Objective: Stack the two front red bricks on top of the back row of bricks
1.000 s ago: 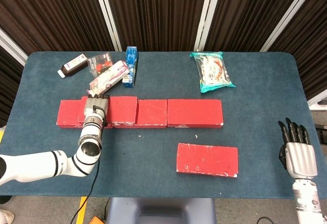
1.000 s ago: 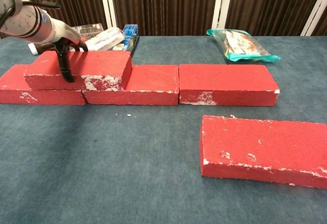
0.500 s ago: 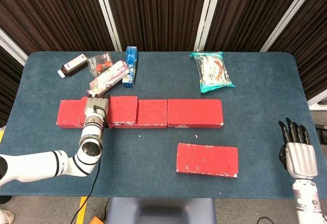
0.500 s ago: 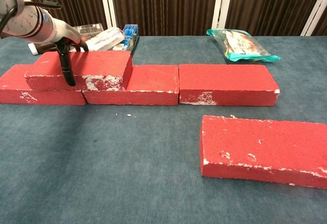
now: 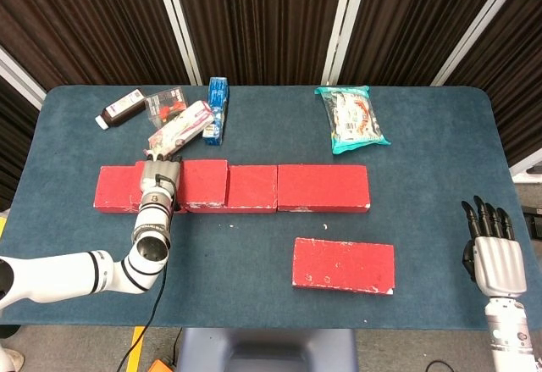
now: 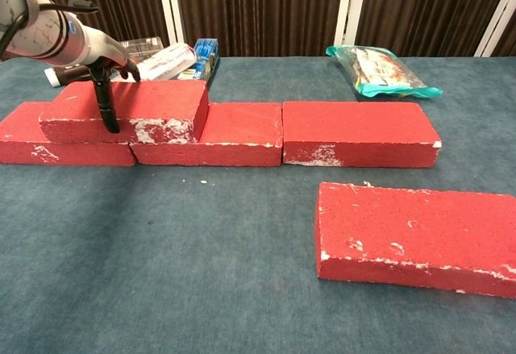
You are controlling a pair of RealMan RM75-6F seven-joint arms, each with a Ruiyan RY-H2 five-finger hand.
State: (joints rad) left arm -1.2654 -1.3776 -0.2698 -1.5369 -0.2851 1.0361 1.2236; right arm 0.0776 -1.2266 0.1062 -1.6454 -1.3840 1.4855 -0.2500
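Left hand (image 6: 101, 76) releases the stacked brick (image 6: 129, 110) — set on the back row (image 6: 355, 132), left end. Right hand (image 5: 495, 253) hangs released, over the table's right side. Second brick (image 5: 343, 264) lies alone in front.

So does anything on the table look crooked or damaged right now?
The stacked brick sits slightly askew across two back-row bricks, with the left hand on it. All the bricks have chipped, white-scuffed edges, plainest on the front brick. Nothing has spilled.
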